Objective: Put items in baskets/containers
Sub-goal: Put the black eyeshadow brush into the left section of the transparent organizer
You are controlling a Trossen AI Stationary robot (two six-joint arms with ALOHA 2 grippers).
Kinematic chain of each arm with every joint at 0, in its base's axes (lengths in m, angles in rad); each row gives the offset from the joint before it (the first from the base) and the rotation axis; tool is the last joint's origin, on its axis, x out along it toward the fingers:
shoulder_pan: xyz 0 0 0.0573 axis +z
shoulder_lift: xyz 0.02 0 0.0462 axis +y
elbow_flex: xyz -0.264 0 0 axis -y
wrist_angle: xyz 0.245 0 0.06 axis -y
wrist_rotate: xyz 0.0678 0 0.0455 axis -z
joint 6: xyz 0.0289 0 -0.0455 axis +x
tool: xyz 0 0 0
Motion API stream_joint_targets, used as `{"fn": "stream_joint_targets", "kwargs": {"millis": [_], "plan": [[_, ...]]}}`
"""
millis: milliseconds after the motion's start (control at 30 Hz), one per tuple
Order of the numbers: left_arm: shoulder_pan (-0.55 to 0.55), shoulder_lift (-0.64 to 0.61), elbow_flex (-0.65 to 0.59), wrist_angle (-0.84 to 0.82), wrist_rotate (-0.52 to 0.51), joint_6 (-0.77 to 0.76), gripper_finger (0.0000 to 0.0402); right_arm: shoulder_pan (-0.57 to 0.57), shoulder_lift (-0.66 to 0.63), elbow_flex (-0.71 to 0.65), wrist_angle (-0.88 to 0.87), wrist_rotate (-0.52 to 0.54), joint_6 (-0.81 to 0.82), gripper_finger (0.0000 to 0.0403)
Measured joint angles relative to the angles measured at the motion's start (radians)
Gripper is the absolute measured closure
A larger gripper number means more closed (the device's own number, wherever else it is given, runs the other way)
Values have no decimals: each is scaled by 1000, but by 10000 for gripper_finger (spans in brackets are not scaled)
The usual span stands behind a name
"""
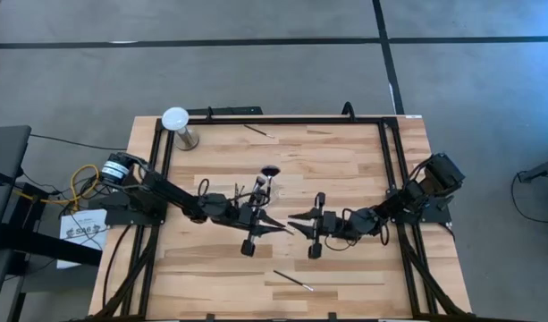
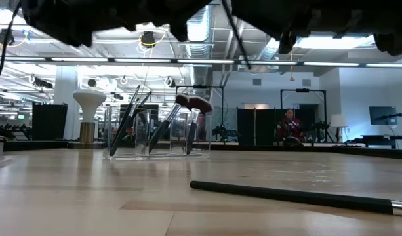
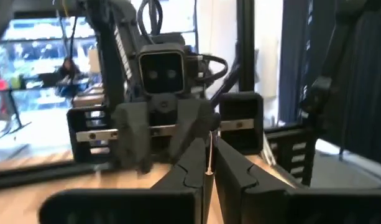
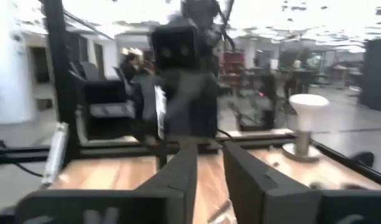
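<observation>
Near brush (image 2: 299,195) lies on worktop (image 1: 345,170); left claw (image 1: 281,229) pinches a brush (image 3: 209,155), right claw (image 1: 296,216) slightly spread.

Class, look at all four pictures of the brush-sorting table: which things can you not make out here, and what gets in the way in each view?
- Brush count in the clear cup: high view too small, low view handles overlap.
- Whether the left gripper holds a brush: high view too small; left wrist view shows only a thin pale sliver between the fingers.
- Right gripper: blurred in its wrist view.
- Lying brush tip: cut off by the low view's edge.
</observation>
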Motion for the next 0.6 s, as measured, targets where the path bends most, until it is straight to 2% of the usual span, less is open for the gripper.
{"fn": "stream_joint_targets", "kwargs": {"millis": [167, 367, 600], "plan": [[2, -179, -28, -325, -87, -4, 388, 2, 0, -1, -25, 38, 15, 295], [9, -482, -86, -710, -135, -63, 384, 1, 0, -1, -38, 81, 29, 276], [26, -824, -246, -802, -129, -110, 384, 0, 0, -1, -38, 80, 29, 282]]}}
